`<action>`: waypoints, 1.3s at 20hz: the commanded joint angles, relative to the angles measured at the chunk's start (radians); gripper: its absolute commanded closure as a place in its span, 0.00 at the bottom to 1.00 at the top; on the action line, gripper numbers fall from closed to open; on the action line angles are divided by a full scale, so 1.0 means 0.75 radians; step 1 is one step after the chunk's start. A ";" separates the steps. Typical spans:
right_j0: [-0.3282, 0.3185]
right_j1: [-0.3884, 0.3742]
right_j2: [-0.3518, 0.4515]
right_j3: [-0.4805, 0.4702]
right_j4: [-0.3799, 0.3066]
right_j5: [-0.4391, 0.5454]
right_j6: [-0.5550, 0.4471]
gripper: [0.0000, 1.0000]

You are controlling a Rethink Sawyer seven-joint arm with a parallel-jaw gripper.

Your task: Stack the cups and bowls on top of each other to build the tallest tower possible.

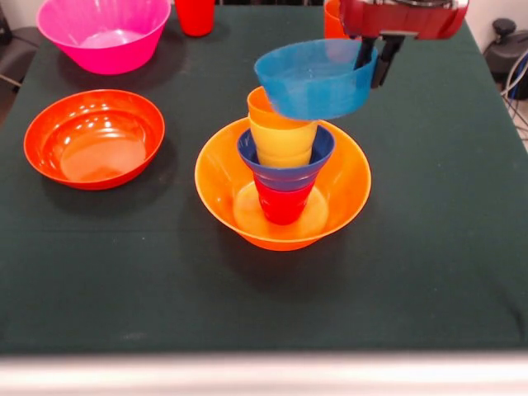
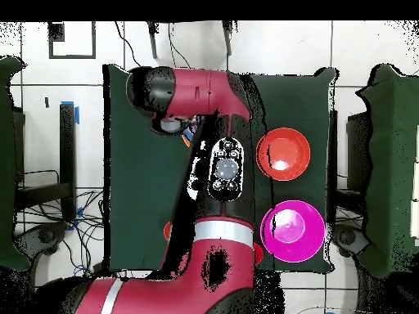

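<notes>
Here the gripper (image 1: 375, 59) clasps the rim of the light blue bowl (image 1: 316, 80), held tilted over the tower (image 1: 283, 177) in the yellow-orange bowl (image 1: 342, 198). Overhead, the arm (image 2: 214, 172) hides the tower; a red cup (image 1: 195, 15) is cut off.

Red arm (image 2: 204, 90) with black joints, a silver band — and a black button panel (image 2: 226, 168).

The bowls, like the light blue one (image 1: 318, 78) and the orange-red one (image 1: 94, 138), look like glossy smooth plastic; the worktop (image 1: 429, 247) wears matt dark green cloth.
</notes>
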 commanded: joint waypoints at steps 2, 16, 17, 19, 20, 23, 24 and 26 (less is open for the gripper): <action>0.024 0.166 0.049 -0.181 -0.057 0.368 0.108 1.00; 0.029 0.341 0.036 -0.613 -0.143 0.773 -0.053 1.00; 0.028 0.350 0.038 -0.626 -0.143 0.779 -0.061 1.00; 0.026 0.363 0.034 -0.636 -0.144 0.772 -0.066 1.00; 0.027 0.358 0.028 -0.624 -0.148 0.761 -0.076 1.00; 0.039 0.361 -0.007 -0.660 -0.178 0.767 -0.096 1.00; 0.047 0.353 -0.022 -0.663 -0.192 0.764 -0.107 1.00; 0.059 0.325 -0.052 -0.640 -0.214 0.741 -0.116 1.00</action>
